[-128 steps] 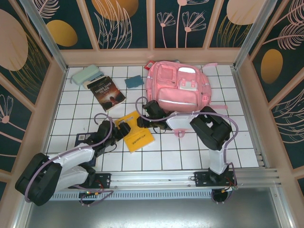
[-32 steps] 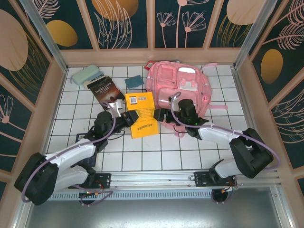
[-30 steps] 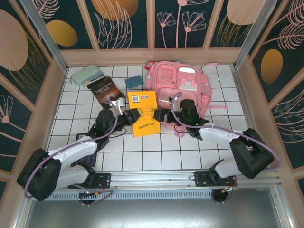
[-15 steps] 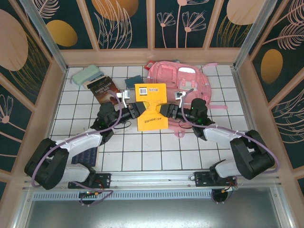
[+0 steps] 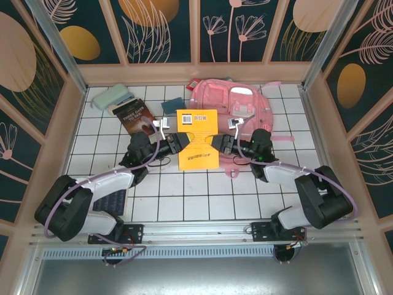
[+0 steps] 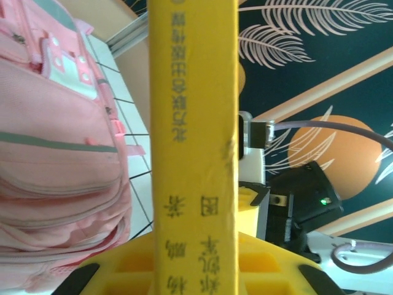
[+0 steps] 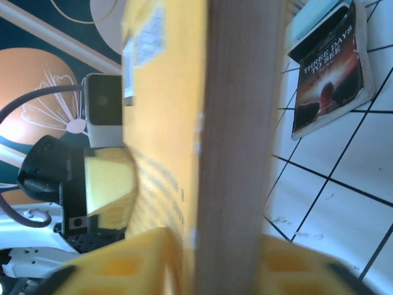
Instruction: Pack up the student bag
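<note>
Seen from above, two robot arms are holding a yellow book (image 5: 197, 138) up between them, just above the centre of the frame, over a white tiled table (image 5: 202, 190). The left gripper (image 5: 174, 141) is clamping the book's left edge and the right gripper (image 5: 222, 145) is clamping its right edge, with both sets of jaws pressing shut on the book. The student bag (image 5: 242, 101) - a large pink backpack - is lying flat in the upper centre-right of the frame, and the book's upper right corner is overlapping its left side. In the upper left, a dark paperback (image 5: 136, 117) is lying beside a pale green case (image 5: 110, 96). The left wrist camera is showing the book's yellow spine running up the middle between yellow fingers (image 6: 123, 273), with the pink bag on the left. The right wrist camera is showing the book's page edge between its own yellow fingers (image 7: 138, 261), with the paperback at the upper right.
</note>
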